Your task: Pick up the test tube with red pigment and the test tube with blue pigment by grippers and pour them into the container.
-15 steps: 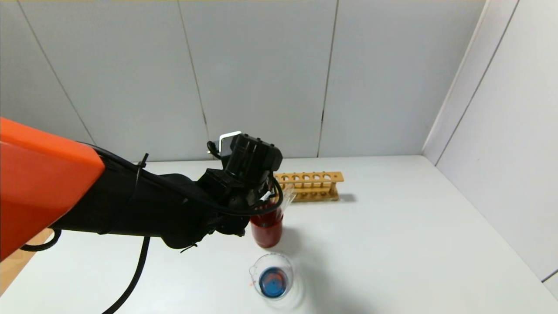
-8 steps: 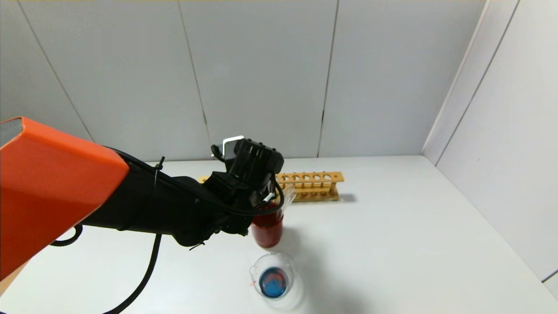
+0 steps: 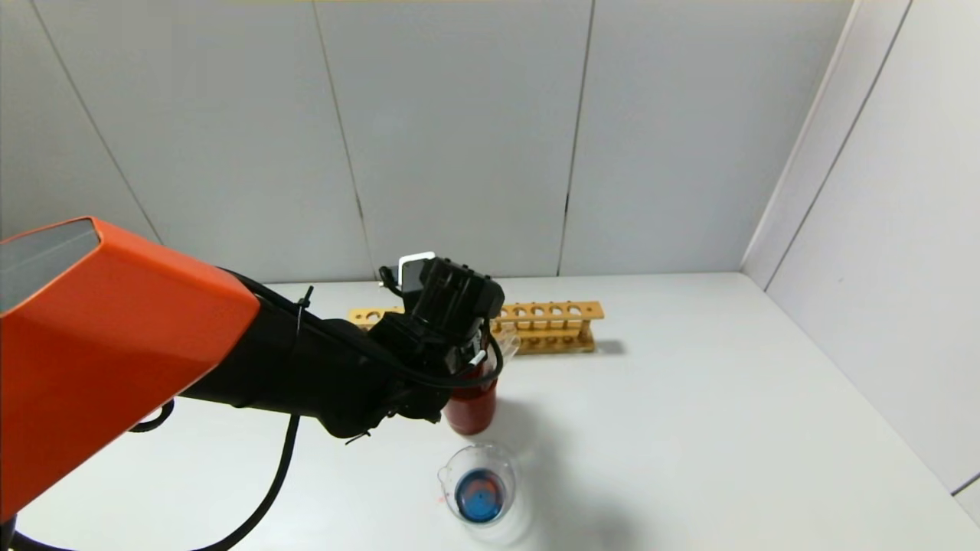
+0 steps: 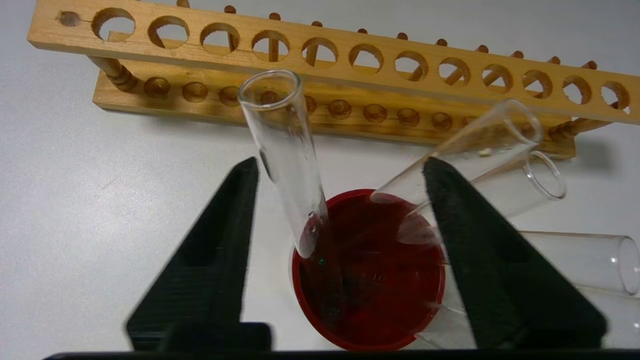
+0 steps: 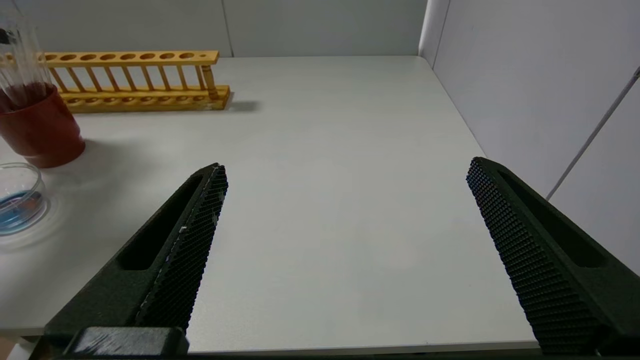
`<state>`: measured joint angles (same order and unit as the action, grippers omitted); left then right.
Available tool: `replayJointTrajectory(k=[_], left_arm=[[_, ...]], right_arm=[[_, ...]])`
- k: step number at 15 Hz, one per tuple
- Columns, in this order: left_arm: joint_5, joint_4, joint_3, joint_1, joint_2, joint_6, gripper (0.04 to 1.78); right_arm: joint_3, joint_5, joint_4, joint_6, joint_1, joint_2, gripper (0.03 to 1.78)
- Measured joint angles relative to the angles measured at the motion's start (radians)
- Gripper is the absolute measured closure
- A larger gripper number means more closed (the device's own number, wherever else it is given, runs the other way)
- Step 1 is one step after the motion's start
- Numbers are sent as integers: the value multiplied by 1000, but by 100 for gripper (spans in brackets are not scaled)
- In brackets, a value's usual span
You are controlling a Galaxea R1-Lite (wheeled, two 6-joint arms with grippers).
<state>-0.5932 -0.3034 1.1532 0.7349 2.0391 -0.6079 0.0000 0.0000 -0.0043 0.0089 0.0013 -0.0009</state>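
My left gripper [image 3: 476, 353] hangs just over the dark red cup [image 3: 468, 409], open, one finger on each side of the cup's mouth [image 4: 350, 345]. Several clear tubes lean in the cup; one tube [image 4: 282, 140] stands between the fingers [image 4: 220, 240] without touching them, and another [image 4: 465, 150] leans past the other finger. Their bottoms are sunk in the cup, so no red or blue tube can be told apart. The container [image 3: 496, 457], a low glass beaker, sits in front of the cup with blue liquid and a red patch in it. My right gripper [image 5: 345, 170] is open and empty over the table's near edge.
A wooden tube rack [image 3: 547, 325] with empty holes stands behind the cup, close beyond the gripper in the left wrist view [image 4: 340, 55]. The right wrist view shows the cup [image 5: 42, 135], the beaker [image 5: 20, 170] and the rack [image 5: 135, 95] far off. Walls close the back and right.
My open left gripper has sunk a little lower over the red cup. The beaker, cup and rack have not moved.
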Motion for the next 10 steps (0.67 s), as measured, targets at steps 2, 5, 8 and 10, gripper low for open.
replayJointTrajectory(k=[2, 5, 8, 10], left_arm=[[-2, 0, 0, 0, 0, 1, 32], [-6, 1, 2, 0, -36, 20, 10], [-55, 3, -6, 0, -123, 84, 7], [-103, 7, -12, 0, -199, 161, 7]], right_arm=[[0, 0, 0, 0, 0, 0, 6], [0, 0, 0, 0, 0, 0, 6], [0, 0, 0, 0, 0, 0, 6], [0, 0, 0, 0, 0, 0, 6]])
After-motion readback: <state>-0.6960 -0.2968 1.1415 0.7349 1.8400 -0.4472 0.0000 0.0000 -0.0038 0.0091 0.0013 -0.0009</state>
